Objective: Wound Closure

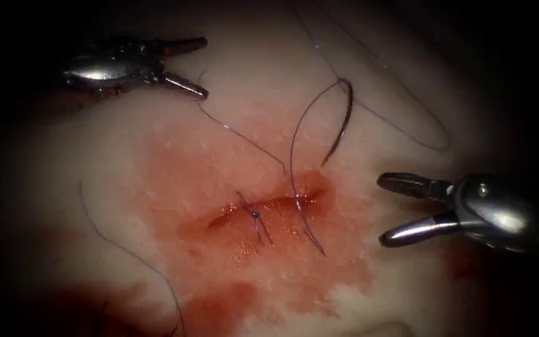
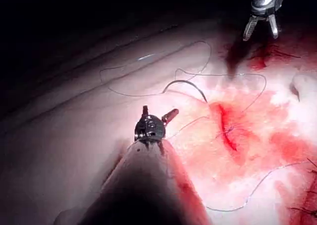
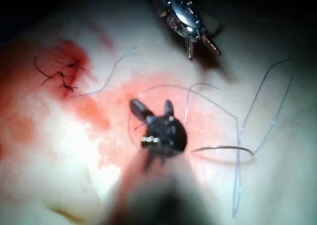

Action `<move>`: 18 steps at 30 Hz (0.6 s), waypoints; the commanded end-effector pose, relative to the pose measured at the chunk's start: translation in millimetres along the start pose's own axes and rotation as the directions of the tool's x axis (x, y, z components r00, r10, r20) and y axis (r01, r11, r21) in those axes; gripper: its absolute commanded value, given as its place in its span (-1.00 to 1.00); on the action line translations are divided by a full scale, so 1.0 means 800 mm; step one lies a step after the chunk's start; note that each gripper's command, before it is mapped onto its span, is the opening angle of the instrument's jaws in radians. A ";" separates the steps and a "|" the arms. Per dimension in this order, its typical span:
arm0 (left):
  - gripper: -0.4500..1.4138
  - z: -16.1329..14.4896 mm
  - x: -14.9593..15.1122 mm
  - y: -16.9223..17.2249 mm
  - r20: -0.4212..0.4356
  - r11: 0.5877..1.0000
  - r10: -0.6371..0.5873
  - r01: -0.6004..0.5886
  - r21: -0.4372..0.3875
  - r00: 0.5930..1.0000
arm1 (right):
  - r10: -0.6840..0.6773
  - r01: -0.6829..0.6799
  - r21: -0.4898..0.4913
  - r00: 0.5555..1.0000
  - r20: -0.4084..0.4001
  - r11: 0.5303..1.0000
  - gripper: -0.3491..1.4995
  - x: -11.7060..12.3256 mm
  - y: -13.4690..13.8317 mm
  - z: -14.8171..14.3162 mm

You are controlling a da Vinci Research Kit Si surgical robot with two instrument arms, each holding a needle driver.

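Both my steel tools gape empty: right needle driver (image 1: 385, 209) beside the cut (image 1: 263, 209), dark curved needle (image 1: 343, 122) lying free on the pale tissue (image 1: 407, 75) between it and my left driver (image 1: 204, 68).

Red fluid (image 1: 216, 306) is spread in a wide stain, pooled darker toward the endoscope view's lower left. In the right wrist view a separate stained patch (image 3: 74, 54) is seen, bearing short dark cut ends of thread (image 3: 54, 76)
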 end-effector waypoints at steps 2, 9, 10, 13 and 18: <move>0.26 0.0014 -0.0003 -0.0006 -0.007 1.000 0.020 -0.020 -0.009 1.000 | -0.003 0.003 0.000 1.000 -0.001 1.000 0.71 -0.0002 0.0003 0.0012; 0.24 0.0081 -0.0003 -0.0003 -0.044 0.976 0.212 -0.214 -0.049 0.976 | -0.010 0.010 -0.002 1.000 0.001 1.000 0.71 -0.0013 0.0006 0.0016; 0.24 0.0086 0.0000 -0.0005 -0.051 0.967 0.247 -0.250 -0.048 0.968 | -0.011 0.011 -0.002 1.000 0.001 1.000 0.71 -0.0014 0.0006 0.0017; 0.24 0.0098 0.0005 -0.0008 -0.062 0.950 0.306 -0.309 -0.049 0.950 | -0.012 0.012 -0.003 1.000 0.001 1.000 0.71 -0.0016 0.0006 0.0019; 0.24 0.0123 0.0011 -0.0006 -0.081 0.921 0.382 -0.386 -0.047 0.921 | -0.015 0.015 -0.005 1.000 0.001 1.000 0.71 -0.0019 0.0007 0.0023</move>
